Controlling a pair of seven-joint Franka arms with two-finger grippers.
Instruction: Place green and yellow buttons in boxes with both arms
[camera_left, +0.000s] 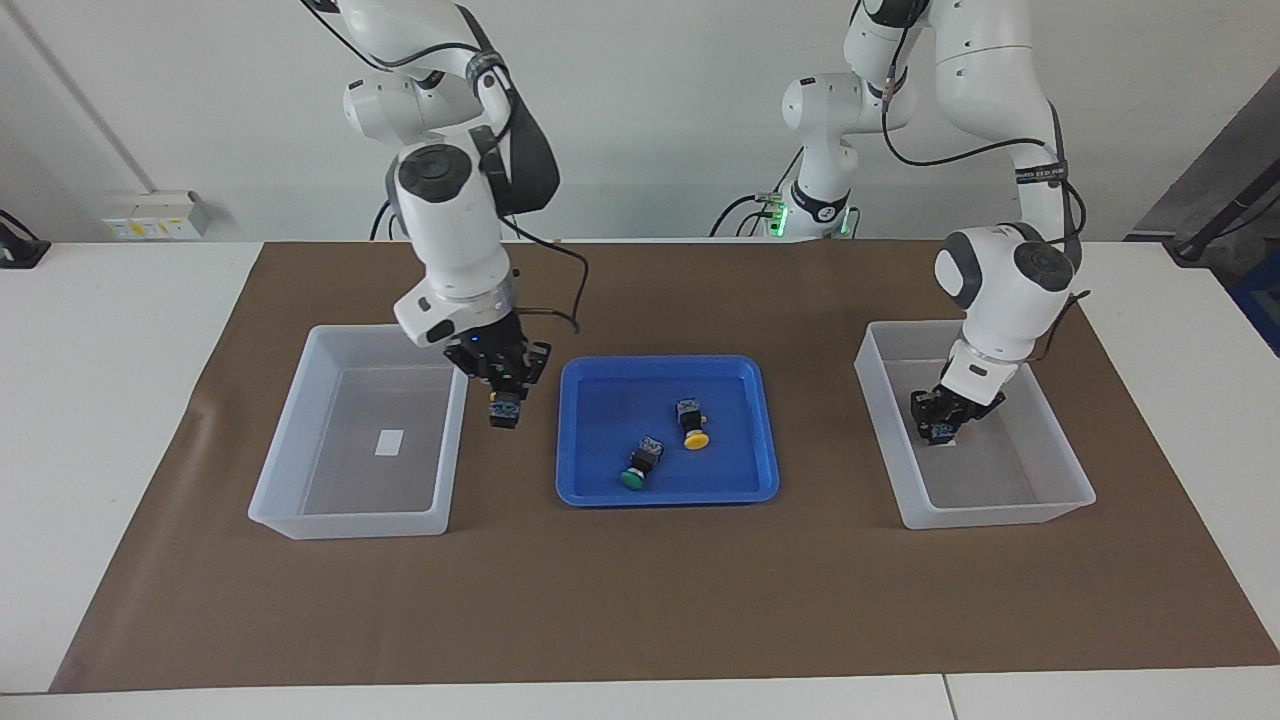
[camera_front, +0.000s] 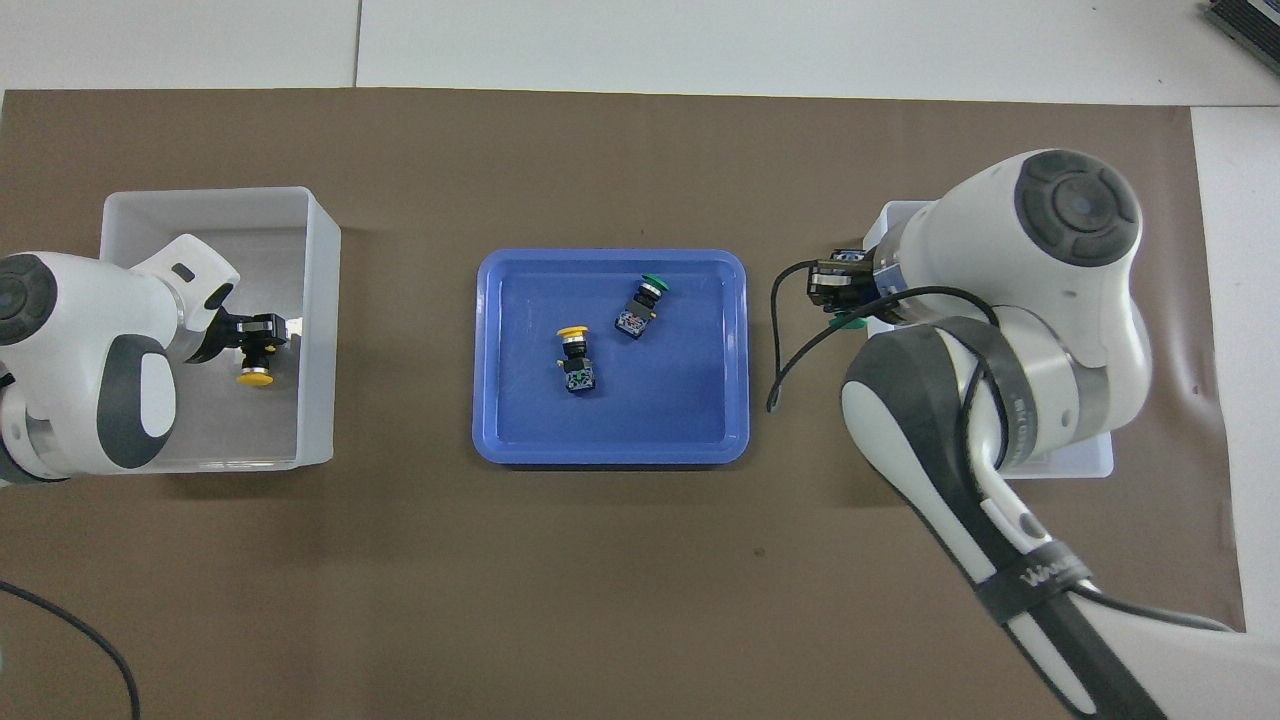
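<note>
Yellow button (camera_front: 256, 376) just released by left claw (camera_left: 938, 428) inside its box (camera_left: 1070, 470); right claw (camera_left: 507, 398) holds green button (camera_front: 848, 320) over mat between tray and box.

One camera sits high across the table, facing the two robot arms and looking down at a slant, so their bases stand at the top. The other hangs above the robots' own end, looking forward and steeply down. Both share the brown mat (camera_left: 640, 590), the blue tray (camera_left: 600, 370) and the two white bins, turned half around.
</note>
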